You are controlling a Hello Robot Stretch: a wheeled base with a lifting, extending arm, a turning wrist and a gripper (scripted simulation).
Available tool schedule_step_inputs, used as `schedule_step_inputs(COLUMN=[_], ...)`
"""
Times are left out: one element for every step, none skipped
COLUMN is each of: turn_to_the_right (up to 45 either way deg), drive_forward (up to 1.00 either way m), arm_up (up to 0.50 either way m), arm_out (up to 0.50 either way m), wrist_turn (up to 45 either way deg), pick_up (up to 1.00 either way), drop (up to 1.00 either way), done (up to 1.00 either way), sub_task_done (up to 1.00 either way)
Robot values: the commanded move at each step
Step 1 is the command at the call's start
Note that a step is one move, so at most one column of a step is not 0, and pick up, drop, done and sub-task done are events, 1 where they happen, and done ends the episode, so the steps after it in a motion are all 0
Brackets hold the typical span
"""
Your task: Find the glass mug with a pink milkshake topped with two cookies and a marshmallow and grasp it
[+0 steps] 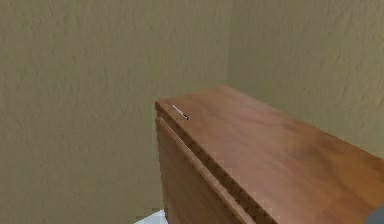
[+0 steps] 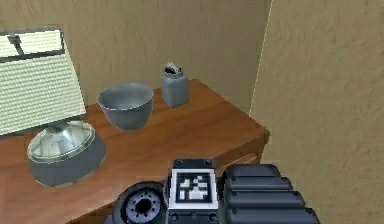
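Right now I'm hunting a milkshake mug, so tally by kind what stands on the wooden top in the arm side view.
Table lamp: 1
Grey bowl: 1
Small grey container: 1
Total: 3

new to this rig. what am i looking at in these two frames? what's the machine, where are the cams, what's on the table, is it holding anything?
The machine is a wheeled robot with one extending arm and a two-finger gripper, rendered in a simulated house.

The forward view looks ahead and slightly down. It shows a brown wooden tabletop in a beige-walled corner, with a thin small stick-like object near its edge.

The arm side view looks out from the robot's body toward the side the arm reaches. Its wooden surface carries a white ribbed lampshade over a rounded grey base, a round grey bowl and a small grey container.

The white square with black marks sits on the arm's end. The gripper is the dark body left of it. I can't make out its fingers, so I can't tell whether it holds anything.
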Motion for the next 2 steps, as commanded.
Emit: schedule_step_inputs(turn_to_the_right=[0.0,0.0], drive_forward=[0.0,0.0], arm_up=[0.0,0.0], arm_out=[0.44,0.0], wrist_turn=[0.0,45.0], pick_up=[0.0,0.0], drop=[0.0,0.0], done=[0.0,0.0], sub_task_done=[0.0,0.0])
